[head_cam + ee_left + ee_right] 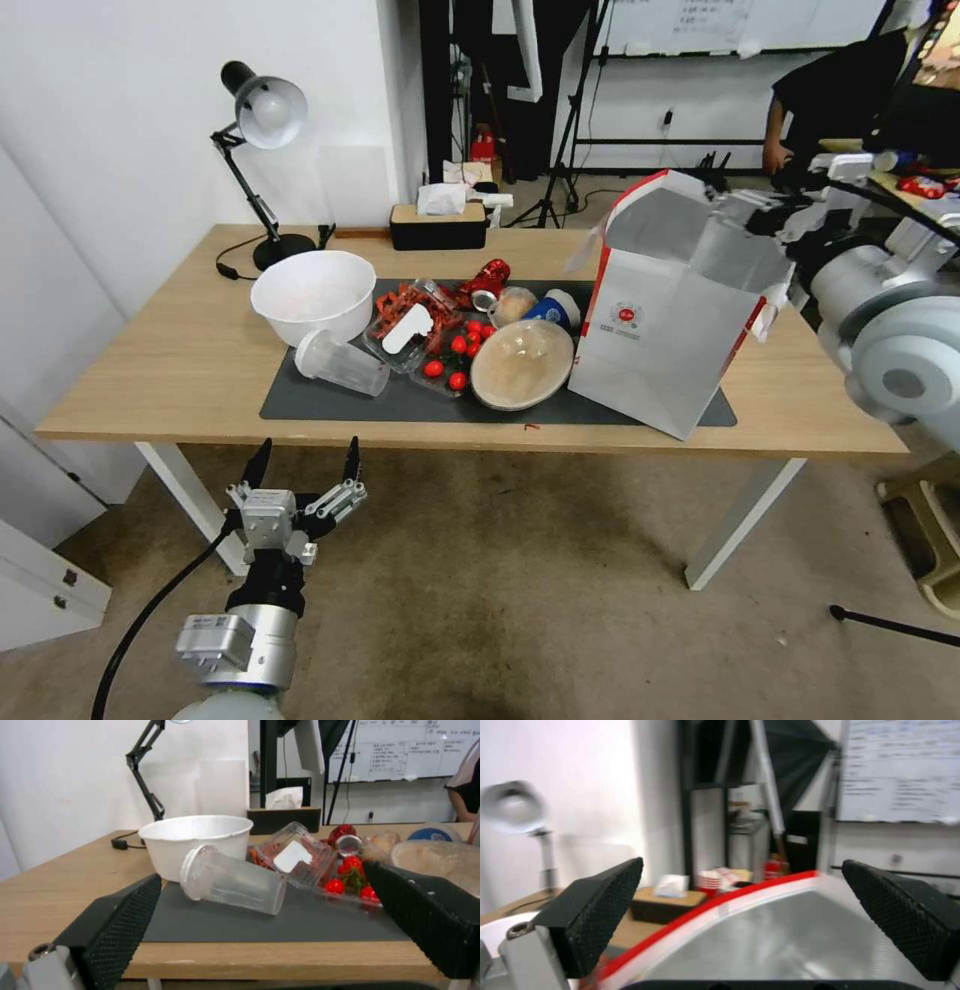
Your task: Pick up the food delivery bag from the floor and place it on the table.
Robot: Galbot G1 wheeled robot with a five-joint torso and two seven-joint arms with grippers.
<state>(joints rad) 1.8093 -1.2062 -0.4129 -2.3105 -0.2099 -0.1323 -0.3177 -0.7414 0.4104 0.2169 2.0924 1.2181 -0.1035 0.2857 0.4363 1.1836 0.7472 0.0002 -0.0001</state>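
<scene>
The light-wood table (180,370) with its grey mat (330,400) stands over stained floor (520,560), a lamp (262,110) at 11 o'clock. The bag (665,330) stands tilted on the mat's 3 o'clock end beside a bowl (312,292), cup (340,363) and tomatoes (455,350). The right gripper (740,915) gapes wide over its rim, gripping nothing; the left gripper (303,468) hangs wide open and empty at 7 o'clock.

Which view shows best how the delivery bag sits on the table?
Head view: the food delivery bag stands open at the table's right end, partly on the mat. Right wrist view catches its red rim and foil lining between the open right hand.
</scene>
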